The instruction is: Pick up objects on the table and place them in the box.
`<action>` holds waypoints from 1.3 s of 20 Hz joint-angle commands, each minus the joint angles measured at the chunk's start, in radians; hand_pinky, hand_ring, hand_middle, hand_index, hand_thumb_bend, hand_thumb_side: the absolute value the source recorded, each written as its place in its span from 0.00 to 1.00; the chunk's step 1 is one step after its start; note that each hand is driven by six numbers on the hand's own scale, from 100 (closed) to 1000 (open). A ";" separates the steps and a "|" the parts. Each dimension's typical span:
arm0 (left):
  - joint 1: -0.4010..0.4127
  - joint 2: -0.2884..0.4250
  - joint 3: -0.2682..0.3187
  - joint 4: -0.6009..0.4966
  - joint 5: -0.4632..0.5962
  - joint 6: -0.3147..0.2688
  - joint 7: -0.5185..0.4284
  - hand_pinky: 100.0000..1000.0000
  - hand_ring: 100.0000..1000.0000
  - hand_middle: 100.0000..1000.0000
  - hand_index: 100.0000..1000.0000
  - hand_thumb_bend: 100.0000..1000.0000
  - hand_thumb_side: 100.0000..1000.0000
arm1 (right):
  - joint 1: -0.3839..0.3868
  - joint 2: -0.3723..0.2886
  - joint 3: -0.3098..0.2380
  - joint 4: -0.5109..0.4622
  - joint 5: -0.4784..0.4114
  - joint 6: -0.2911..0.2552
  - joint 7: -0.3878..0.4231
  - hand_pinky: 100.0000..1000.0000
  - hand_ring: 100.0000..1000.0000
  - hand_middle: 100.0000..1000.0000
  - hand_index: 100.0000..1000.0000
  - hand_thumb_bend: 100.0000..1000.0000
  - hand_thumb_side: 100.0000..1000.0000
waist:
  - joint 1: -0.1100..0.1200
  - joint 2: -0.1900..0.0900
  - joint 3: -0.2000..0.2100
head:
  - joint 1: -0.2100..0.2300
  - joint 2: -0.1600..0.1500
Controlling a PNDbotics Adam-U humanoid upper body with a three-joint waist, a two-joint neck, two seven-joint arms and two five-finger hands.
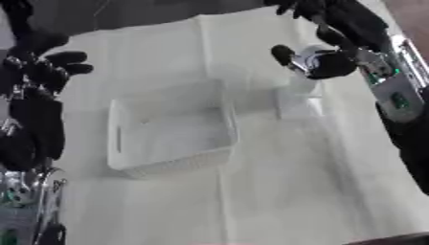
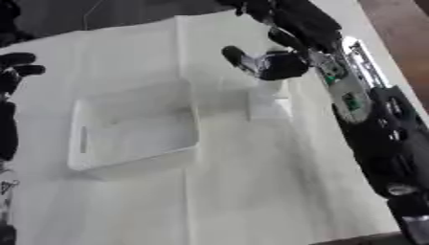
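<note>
Right eye view: right hand (image 2: 270,63) open above pale object (image 2: 270,91) just right of box (image 2: 134,129). Left hand (image 1: 52,64) idle, fingers relaxed, left of box. Risk: object catches box wall, slips during carry.

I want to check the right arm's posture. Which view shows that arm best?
The right eye view: the right arm runs from the right hand almost to the bottom edge. The left eye view cuts it off at the frame's right side.

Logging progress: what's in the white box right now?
Empty: the white box shows only its bare floor. A whitish object sits outside, under the right robot hand.
</note>
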 commanded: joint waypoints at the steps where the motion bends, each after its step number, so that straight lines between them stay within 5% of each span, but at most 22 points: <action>1: -0.003 0.009 0.006 -0.012 -0.007 0.002 -0.005 0.59 0.66 0.70 0.84 0.00 1.00 | -0.007 -0.023 -0.010 0.021 0.012 -0.017 0.064 0.50 0.66 0.83 1.00 0.41 0.94 | -0.001 -0.013 -0.001 | -0.009 -0.007; 8: 0.000 0.007 0.007 -0.012 -0.008 0.002 -0.007 0.59 0.65 0.70 0.84 0.00 1.00 | 0.016 -0.018 -0.013 0.058 0.021 -0.041 0.092 0.50 0.61 0.78 1.00 0.49 0.83 | 0.004 -0.014 -0.002 | -0.012 -0.007; 26: 0.011 0.008 0.011 -0.010 -0.016 0.002 -0.007 0.59 0.64 0.69 0.84 0.00 1.00 | 0.020 -0.134 -0.072 0.081 0.055 -0.023 0.024 0.57 0.63 0.78 0.96 0.42 0.84 | 0.009 -0.022 -0.019 | -0.024 -0.007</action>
